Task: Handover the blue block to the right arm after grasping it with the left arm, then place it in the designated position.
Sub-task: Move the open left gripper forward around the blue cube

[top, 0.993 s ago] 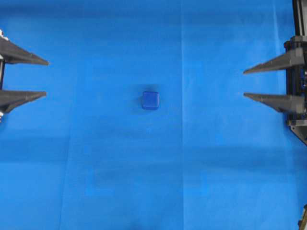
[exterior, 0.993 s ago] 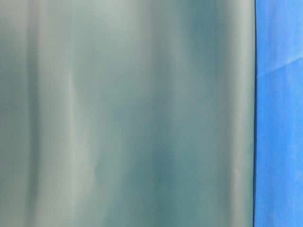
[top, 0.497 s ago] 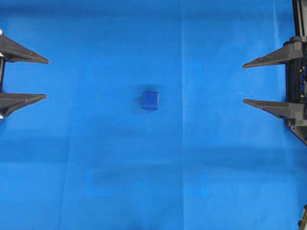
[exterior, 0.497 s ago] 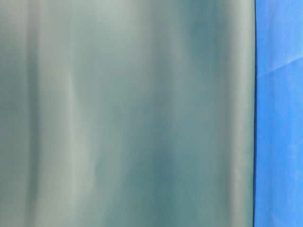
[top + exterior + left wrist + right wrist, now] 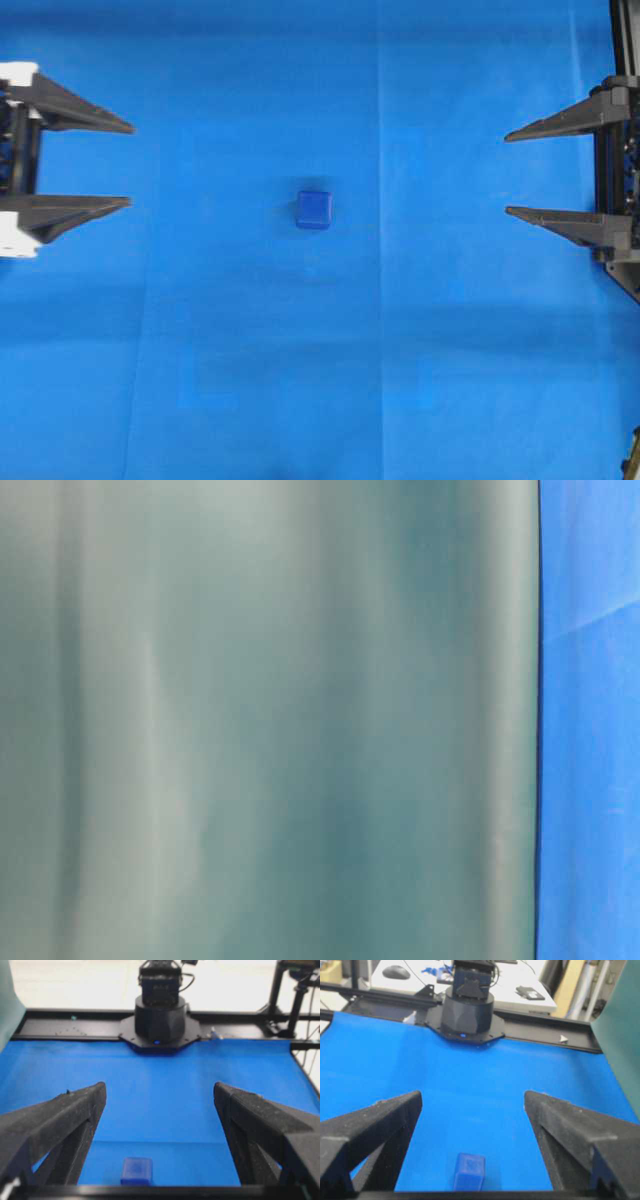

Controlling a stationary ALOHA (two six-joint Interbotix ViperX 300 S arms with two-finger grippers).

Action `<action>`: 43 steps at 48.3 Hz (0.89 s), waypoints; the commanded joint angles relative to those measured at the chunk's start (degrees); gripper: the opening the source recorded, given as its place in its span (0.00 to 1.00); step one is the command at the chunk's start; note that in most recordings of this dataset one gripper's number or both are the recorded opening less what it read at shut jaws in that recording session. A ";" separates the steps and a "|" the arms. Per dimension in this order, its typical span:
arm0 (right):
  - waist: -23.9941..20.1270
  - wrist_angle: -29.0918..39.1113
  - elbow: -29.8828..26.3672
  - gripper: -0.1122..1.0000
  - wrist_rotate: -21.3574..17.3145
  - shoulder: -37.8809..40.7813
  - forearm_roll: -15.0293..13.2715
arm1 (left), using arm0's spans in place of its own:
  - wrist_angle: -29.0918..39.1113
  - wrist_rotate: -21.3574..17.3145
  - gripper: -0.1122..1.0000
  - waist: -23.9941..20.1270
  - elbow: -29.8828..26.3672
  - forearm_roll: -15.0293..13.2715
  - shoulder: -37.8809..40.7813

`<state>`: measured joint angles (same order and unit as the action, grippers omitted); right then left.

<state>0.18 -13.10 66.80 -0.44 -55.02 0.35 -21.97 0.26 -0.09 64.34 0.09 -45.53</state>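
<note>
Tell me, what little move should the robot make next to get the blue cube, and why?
Probably the left gripper should keep reaching straight toward the blue block, angling slightly to line up with it. Its jaws are wide open and empty, the block sits alone on the blue cloth well clear of both grippers, and the right gripper waits open on the far side for the handover.

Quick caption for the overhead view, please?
Blue block sits untouched on blue cloth between open left gripper and open right gripper.
</note>
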 commanded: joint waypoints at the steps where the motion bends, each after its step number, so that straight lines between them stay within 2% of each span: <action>1: 0.18 -0.53 -1.58 0.97 0.00 0.44 0.18 | -2.20 -0.09 0.93 -0.35 -2.99 0.18 3.69; 19: 0.18 -0.53 -1.41 0.97 0.00 1.14 0.18 | -4.31 -0.62 0.93 -2.02 -16.00 0.09 21.80; 33: 0.18 -0.53 -1.23 0.97 0.00 1.23 0.18 | -3.87 -1.32 0.93 -2.81 -24.87 0.18 30.32; 43: 0.18 -0.62 -1.32 0.97 0.00 1.41 0.18 | -3.08 -1.32 0.93 -3.69 -28.39 0.18 34.37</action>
<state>0.26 -13.18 66.80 -0.44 -53.96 0.35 -25.14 -0.88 -3.34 37.88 0.18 -11.16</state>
